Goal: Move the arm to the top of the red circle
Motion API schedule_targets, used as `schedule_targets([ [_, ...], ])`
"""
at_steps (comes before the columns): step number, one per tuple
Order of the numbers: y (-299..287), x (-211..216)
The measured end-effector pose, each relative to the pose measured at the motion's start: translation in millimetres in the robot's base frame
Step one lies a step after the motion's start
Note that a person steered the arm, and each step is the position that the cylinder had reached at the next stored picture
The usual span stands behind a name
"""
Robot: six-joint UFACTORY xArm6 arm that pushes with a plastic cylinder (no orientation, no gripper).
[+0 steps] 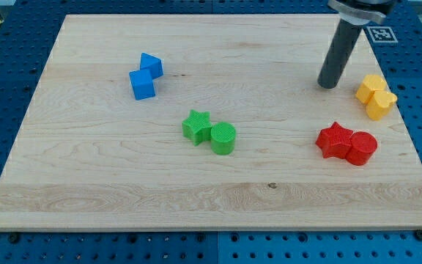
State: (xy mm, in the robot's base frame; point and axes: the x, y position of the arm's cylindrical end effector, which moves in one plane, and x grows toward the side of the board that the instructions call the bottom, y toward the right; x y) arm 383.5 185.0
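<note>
Though well apart, red circle (362, 148) below my tip (329, 85).

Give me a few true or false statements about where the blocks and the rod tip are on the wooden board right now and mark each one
1. My tip is toward the view's top from the red circle block. True.
2. The red star block sits apart from the red circle block. False: they touch, star on the view's left.
3. The green star block is beside the green cylinder block. True.
4. The blue blocks lie at the view's right. False: they are at the upper left.
5. My tip touches the yellow blocks. False: a gap of bare wooden board separates them.
</note>
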Motion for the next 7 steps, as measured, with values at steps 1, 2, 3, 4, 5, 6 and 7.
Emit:
schedule_targets([
  [1,-4,25],
  [2,-4,36],
  [3,-3,42],
  [4,-3,60],
  [5,-3,60],
  [6,5,63],
  [7,9,81],
])
